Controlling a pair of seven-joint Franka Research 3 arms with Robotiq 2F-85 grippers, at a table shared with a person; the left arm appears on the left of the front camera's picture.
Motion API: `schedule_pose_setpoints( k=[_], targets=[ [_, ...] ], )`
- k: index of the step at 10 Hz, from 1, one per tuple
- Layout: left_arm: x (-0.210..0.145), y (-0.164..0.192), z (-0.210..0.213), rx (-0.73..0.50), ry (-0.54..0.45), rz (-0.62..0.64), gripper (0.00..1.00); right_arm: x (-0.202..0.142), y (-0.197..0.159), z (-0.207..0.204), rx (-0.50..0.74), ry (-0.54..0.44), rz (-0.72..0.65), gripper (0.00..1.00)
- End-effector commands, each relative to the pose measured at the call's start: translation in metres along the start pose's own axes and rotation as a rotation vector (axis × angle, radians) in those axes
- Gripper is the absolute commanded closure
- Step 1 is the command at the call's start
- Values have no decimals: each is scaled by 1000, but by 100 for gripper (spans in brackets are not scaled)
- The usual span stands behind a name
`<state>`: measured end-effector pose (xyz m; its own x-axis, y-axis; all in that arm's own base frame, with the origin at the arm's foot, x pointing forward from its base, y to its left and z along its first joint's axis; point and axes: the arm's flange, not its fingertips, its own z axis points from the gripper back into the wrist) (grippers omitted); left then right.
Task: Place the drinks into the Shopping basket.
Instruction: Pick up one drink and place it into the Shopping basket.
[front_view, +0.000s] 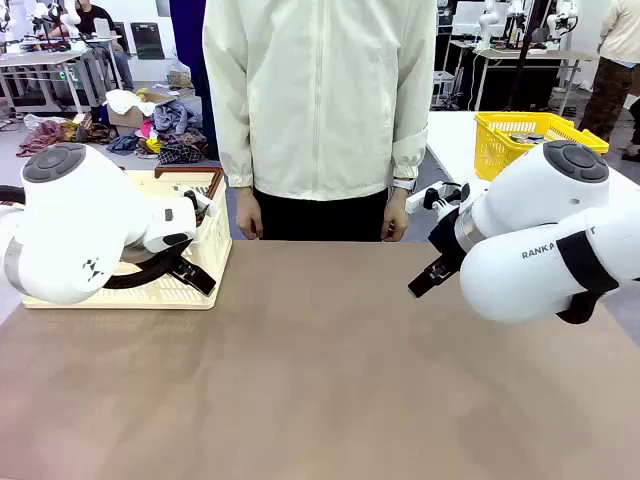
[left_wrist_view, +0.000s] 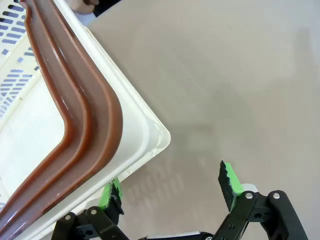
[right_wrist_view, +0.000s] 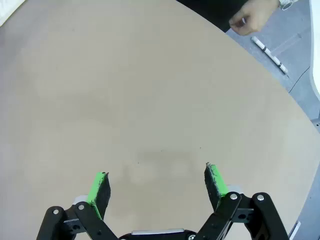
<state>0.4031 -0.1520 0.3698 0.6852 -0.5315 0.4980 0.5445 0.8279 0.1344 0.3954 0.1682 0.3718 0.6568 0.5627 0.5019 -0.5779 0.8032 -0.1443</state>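
Both arms hover over the counter (front_view: 320, 400), the left gripper (left_wrist_view: 170, 187) beside a corner of the Shopping basket (left_wrist_view: 145, 135) at the counter's left, the right gripper (right_wrist_view: 157, 185) over bare surface, fingers released and empty; likely the opening step, awaiting a drink to grasp

The tan table (front_view: 320, 370) has a flat, matte top. A cream slotted basket (front_view: 213, 255) with brown handles rests directly on it at the far left, close to the table's far edge.
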Motion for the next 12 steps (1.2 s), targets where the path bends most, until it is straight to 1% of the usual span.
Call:
schedule_pose_setpoints(
  k=[1, 12],
  targets=[
    [0, 0, 0, 1, -2, 0, 0, 0, 0, 0, 0, 0, 0, 0],
    [0, 0, 0, 1, -2, 0, 0, 0, 0, 0, 0, 0, 0, 0]
  ],
)
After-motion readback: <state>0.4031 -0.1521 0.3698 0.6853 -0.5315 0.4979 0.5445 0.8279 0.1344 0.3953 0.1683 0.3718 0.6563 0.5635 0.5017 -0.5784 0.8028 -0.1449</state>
